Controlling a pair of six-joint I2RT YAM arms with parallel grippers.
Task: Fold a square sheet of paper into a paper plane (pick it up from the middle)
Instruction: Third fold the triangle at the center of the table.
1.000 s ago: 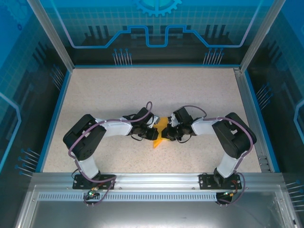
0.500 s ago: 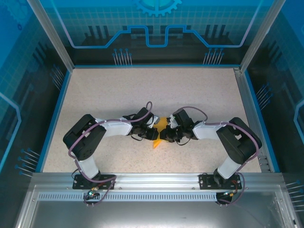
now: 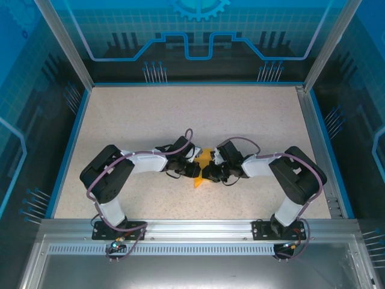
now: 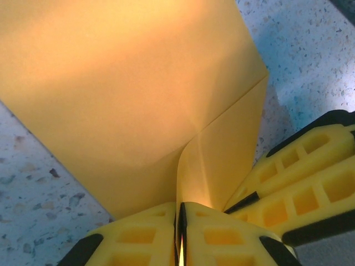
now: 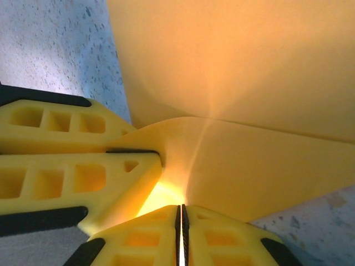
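Observation:
The square sheet of paper [image 3: 205, 158] is orange-yellow, folded and creased, and lies mid-table between the two arms. My left gripper [image 3: 197, 167] is shut on an upright flap of it. In the left wrist view that flap [image 4: 222, 160] rises from the flat folded part [image 4: 122, 88] into the closed gripper [image 4: 180, 216]. My right gripper [image 3: 209, 171] is shut at the same flap. The right wrist view shows the paper [image 5: 249, 77] curving down into the closed gripper [image 5: 182, 213]. The two grippers nearly touch: the right fingers [image 4: 302, 183] and the left fingers [image 5: 72, 166] appear in each other's view.
The speckled beige table [image 3: 192, 114] is bounded by a blue rim [image 3: 72, 144] and aluminium frame posts [image 3: 63, 42]. Transparent blue walls stand behind and beside it. A metal rail [image 3: 198, 226] with both arm bases runs along the near edge.
The right arm has shifted a little, its gripper still close to the left gripper. The left arm and the paper have hardly moved.

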